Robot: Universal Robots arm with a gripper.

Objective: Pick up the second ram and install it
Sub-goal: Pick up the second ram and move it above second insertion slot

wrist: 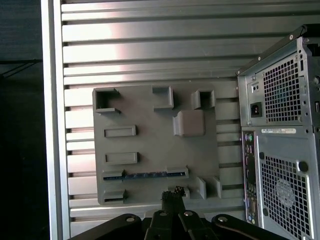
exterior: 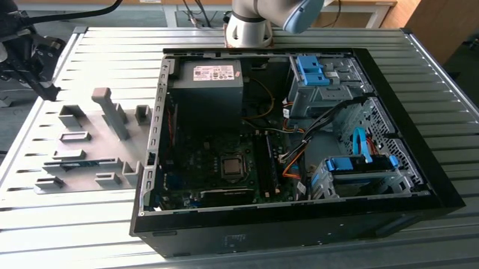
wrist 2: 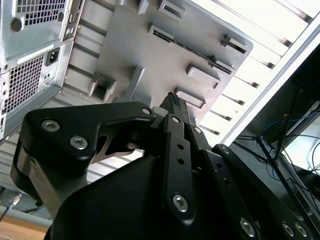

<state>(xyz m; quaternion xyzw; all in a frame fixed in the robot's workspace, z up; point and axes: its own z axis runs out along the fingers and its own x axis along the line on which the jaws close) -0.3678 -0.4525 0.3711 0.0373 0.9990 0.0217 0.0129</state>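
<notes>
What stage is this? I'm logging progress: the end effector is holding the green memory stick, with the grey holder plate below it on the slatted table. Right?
Not quite. The memory stick is not in the end effector: the first wrist view shows it lying in a long slot of the holder plate. The plate is indeed below, on the slatted table.

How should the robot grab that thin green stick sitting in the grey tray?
Probably by the middle of the second ram, pinching its two flat faces, coming straight down from above. It seems to stand on edge in a slot of the grey holder plate, with both ends tucked into raised blocks, so only the middle of its top edge looks free.
</notes>
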